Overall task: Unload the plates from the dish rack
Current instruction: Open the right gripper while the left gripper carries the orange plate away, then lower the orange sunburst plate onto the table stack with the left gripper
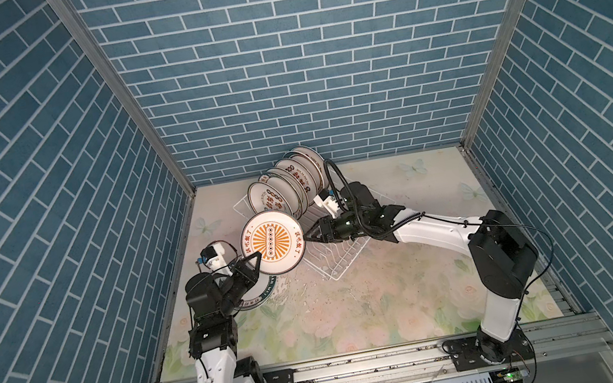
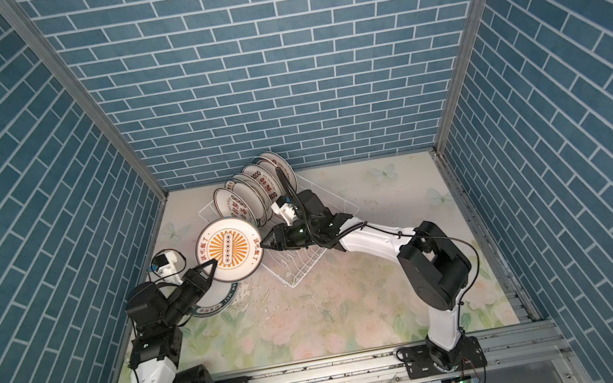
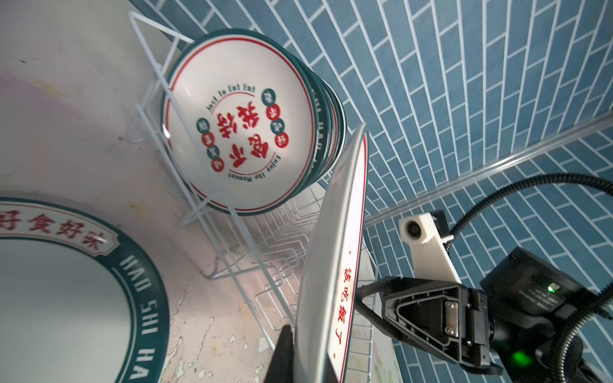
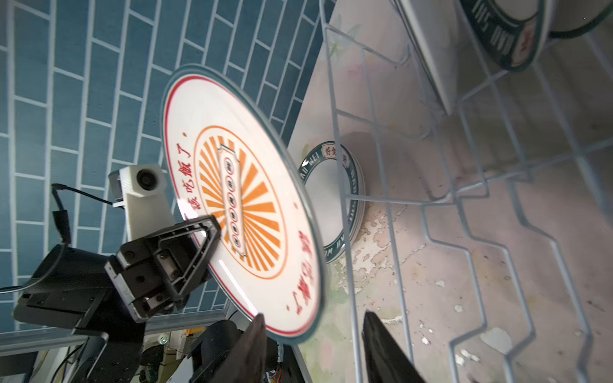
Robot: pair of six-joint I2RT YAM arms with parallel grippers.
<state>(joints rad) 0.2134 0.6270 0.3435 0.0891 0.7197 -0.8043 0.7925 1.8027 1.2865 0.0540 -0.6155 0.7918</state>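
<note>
Left gripper (image 1: 256, 258) (image 2: 211, 266): closed tight on the lower left rim of the sunburst plate (image 1: 272, 242) (image 2: 228, 250). One finger (image 3: 284, 351) lies flat against the plain white back; the opposite finger crosses the printed face, as the right wrist view shows.

Sunburst plate: carried clear of the bench (image 1: 358, 310), tilted on edge with its orange face turned up and toward the right arm. It hangs just outside the left side of the dish rack (image 1: 335, 268) (image 2: 299, 276) and above the stack of green-rimmed plates (image 1: 262, 292) (image 2: 212, 303).

Right gripper (image 1: 309, 236) (image 2: 265, 242): jaws parted, with the right rim of the sunburst plate between them. In the right wrist view one finger stands close to the printed face and the other is well clear of the back; whether the near finger touches cannot be told. It grips nothing.

Dish rack: set askew at the far middle of the bench. Its far end carries a row of standing plates (image 1: 281, 196) (image 2: 245, 200), leaning closely one against the next; the divider wires at the near end are bare.

Stack of green-rimmed plates: flat on the bench near the left edge, face up, partly covered by the left arm in both top views.
</note>
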